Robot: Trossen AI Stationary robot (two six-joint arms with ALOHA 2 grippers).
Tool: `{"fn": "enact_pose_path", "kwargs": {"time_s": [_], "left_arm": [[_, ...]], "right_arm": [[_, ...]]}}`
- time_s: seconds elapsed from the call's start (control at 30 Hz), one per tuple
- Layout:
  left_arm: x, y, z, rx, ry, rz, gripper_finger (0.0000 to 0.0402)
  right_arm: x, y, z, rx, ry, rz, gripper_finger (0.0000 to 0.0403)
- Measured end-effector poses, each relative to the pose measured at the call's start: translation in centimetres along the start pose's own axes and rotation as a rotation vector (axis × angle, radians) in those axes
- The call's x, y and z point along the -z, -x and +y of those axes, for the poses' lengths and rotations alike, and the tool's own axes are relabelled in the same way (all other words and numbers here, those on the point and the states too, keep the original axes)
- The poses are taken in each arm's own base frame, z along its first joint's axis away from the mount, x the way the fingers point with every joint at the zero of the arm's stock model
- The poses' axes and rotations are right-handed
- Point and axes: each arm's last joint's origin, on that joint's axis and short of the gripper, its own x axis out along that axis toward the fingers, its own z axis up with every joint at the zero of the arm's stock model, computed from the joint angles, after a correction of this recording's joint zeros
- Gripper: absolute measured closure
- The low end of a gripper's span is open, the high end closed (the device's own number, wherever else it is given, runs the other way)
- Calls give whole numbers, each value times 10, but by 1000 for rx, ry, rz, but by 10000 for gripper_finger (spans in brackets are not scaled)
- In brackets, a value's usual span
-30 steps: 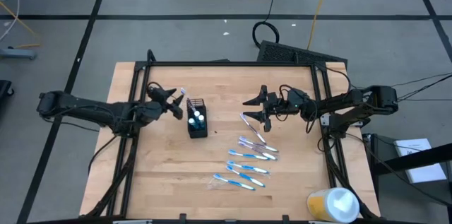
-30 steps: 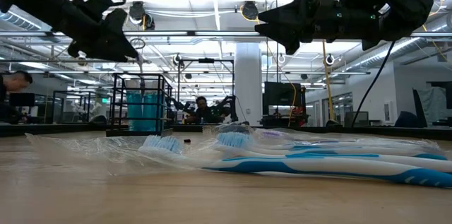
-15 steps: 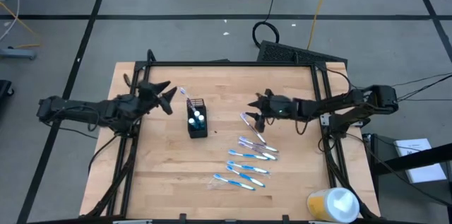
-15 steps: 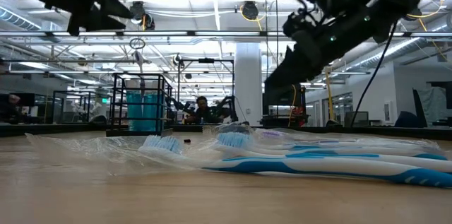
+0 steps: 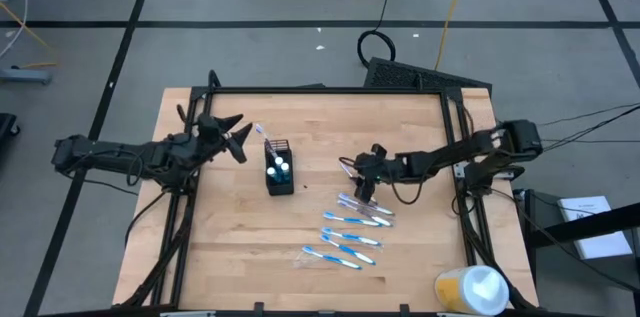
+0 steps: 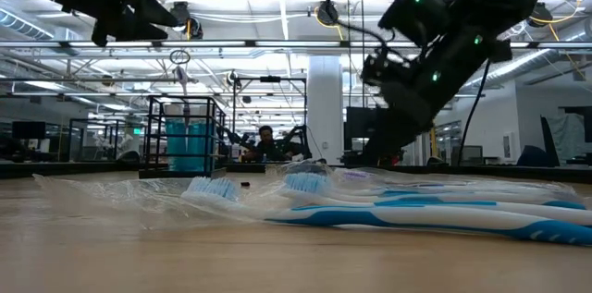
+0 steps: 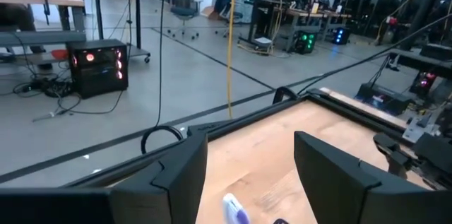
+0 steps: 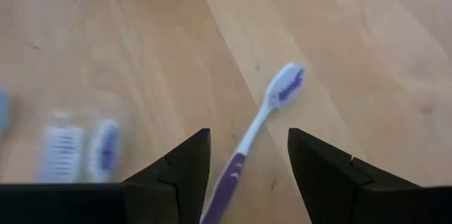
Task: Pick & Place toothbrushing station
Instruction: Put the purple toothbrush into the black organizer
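Note:
The black mesh holder (image 5: 279,168) stands on the wood table left of centre, with blue-and-white tubes in it (image 6: 188,142). A toothbrush (image 5: 261,135) stands in it, leaning toward the far left. My left gripper (image 5: 238,134) is open and empty, left of the holder and above it (image 6: 159,18). My right gripper (image 5: 362,183) is open and points down at a purple-and-white toothbrush (image 8: 263,116) lying flat on the table. Its fingers (image 8: 181,169) stand on either side of the handle; I see no touch. Several wrapped blue-and-white toothbrushes (image 5: 352,221) lie near it.
A yellow-and-white round container (image 5: 472,290) stands at the table's near right corner. Black frame rails (image 5: 186,137) run along the table's left and right sides. The wrapped toothbrushes (image 6: 398,208) spread from the centre toward the near edge.
My left gripper has risen; the toothbrush stays standing in the holder. My right gripper has tipped from level to pointing down and has gone down toward the purple toothbrush on the table.

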Motion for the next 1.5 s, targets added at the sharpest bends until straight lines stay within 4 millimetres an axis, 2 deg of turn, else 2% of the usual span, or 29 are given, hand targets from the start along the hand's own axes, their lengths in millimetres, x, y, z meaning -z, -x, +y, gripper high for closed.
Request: {"fn": "enact_pose_path", "kwargs": {"time_s": [0.23,0.53,0.7,1.07,1.5], "left_arm": [[7,-6,-5,-10,-32,38,186],[15,-13,-9,-22,-74,79,186],[16,-14,-10,-23,-69,80,186],[13,-17,-6,-54,-51,58,186],[12,-18,-5,-59,-48,58,186]], "right_arm": [[13,-33,-1,17,-5,5,222],[8,-40,-10,7,-56,-40,225],[9,-41,-12,-12,-39,-21,261],[12,-41,-14,-4,37,8,387],[8,-41,-12,-22,118,-38,399]]}}
